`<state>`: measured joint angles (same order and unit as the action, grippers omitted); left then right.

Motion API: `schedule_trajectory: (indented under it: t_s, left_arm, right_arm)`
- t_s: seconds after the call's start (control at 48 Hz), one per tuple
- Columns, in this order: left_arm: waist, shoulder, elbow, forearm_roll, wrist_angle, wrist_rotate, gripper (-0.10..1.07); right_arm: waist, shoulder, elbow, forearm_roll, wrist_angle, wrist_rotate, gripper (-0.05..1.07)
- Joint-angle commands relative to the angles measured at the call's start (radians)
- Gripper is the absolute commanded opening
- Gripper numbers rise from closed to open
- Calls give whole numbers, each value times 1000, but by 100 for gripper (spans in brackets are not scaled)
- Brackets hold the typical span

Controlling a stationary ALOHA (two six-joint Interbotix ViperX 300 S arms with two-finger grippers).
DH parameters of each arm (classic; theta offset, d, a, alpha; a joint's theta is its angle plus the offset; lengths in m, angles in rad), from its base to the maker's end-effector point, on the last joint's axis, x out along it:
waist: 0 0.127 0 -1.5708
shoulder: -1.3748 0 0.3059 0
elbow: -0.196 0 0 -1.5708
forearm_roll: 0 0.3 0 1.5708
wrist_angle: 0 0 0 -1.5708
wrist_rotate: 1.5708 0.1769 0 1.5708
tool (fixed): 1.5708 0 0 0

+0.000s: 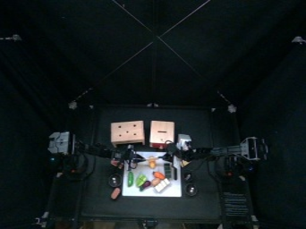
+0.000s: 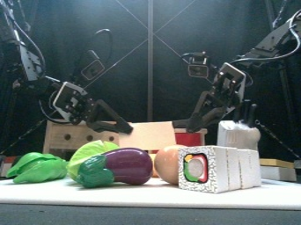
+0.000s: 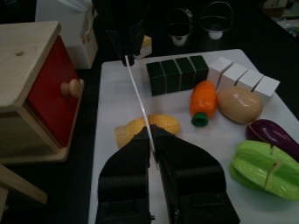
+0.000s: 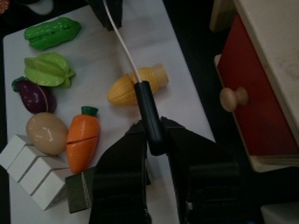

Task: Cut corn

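The yellow corn (image 3: 170, 126) (image 4: 122, 90) lies on the white cutting board (image 3: 114, 92) (image 4: 176, 44), between the two arms. A knife is held above it. Its black handle (image 4: 145, 105) sits in my right gripper (image 4: 149, 131) (image 1: 180, 163), which is shut on it. The thin blade (image 3: 138, 96) (image 4: 121, 39) runs over the corn to my left gripper (image 3: 152, 145) (image 1: 125, 163). The left jaws stand close together around the blade's far end. The front view shows only a small part of the corn.
On the board lie a carrot (image 3: 202, 98) (image 4: 79, 140), an eggplant (image 3: 274, 136) (image 2: 123, 165), green vegetables (image 3: 267, 171) (image 4: 52, 33), a pale round piece (image 3: 239, 105) and white and dark sliced blocks (image 3: 239, 74) (image 2: 217, 167). A wooden box with a red drawer (image 3: 30, 79) (image 4: 263, 87) stands beside the board.
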<state>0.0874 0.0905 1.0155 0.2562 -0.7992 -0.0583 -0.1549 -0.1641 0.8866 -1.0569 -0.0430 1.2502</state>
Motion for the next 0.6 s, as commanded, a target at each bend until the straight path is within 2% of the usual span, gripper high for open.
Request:
schedule_trajectory:
  t_s: [0.0,0.583]
  left_arm:
    - [-44,-14,8,6,-3,2,42]
    - [-54,-3,6,-25,-2,5,42]
  right_arm:
    - [-6,-23,5,5,31,3,35]
    - [8,-17,11,5,64,5,35]
